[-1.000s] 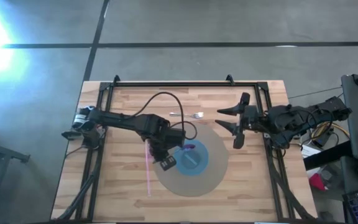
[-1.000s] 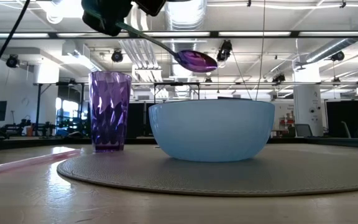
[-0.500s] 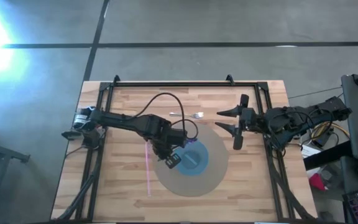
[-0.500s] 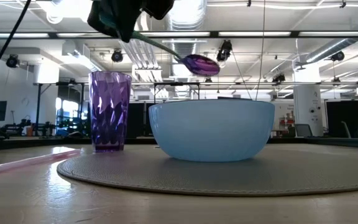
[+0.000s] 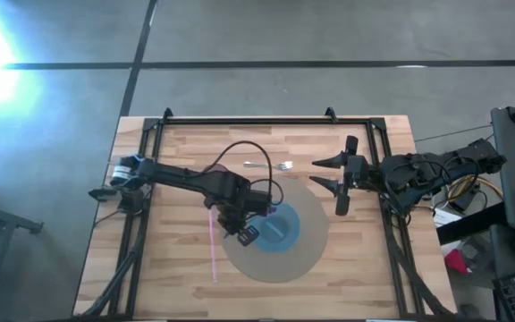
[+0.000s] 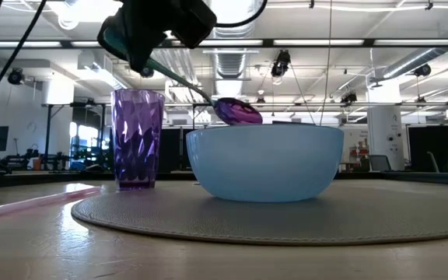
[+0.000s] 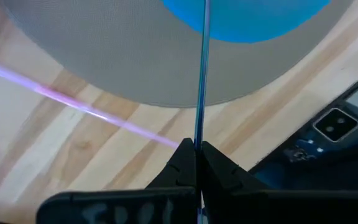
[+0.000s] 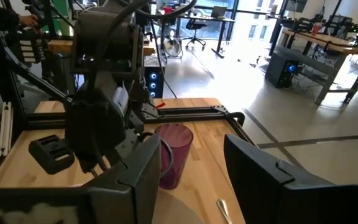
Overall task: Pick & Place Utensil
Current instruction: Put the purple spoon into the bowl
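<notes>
A spoon with a purple bowl (image 6: pixel 236 111) and a thin teal handle is held by my left gripper (image 7: pixel 198 152), which is shut on it above the left part of the grey mat (image 5: pixel 304 257). The spoon's bowl hangs just over the far-left rim of the light-blue bowl (image 6: pixel 264 162), which stands on the mat. A purple cup (image 6: pixel 137 138) stands on its base at the mat's far-left edge. My right gripper (image 5: pixel 327 173) is open and waits over the table's right part. My left gripper pinches the spoon's handle (image 7: pixel 198 134) between its two shut fingers, which lie along the handle. The spoon is lifted clear and slants down from the fingers toward the blue bowl (image 7: pixel 247 15), its purple end lowest.
A pink straw (image 5: pixel 213 240) lies on the wood left of the mat. A metal fork (image 5: pixel 269 165) lies toward the far edge, beyond the mat. Black frame rails (image 5: pixel 266 120) run along the table's far edge and both sides.
My left gripper has come down and tipped the spoon. The spoon's purple bowl has dropped from well above the blue bowl to just over its rim, and has moved a little toward the table's left.
</notes>
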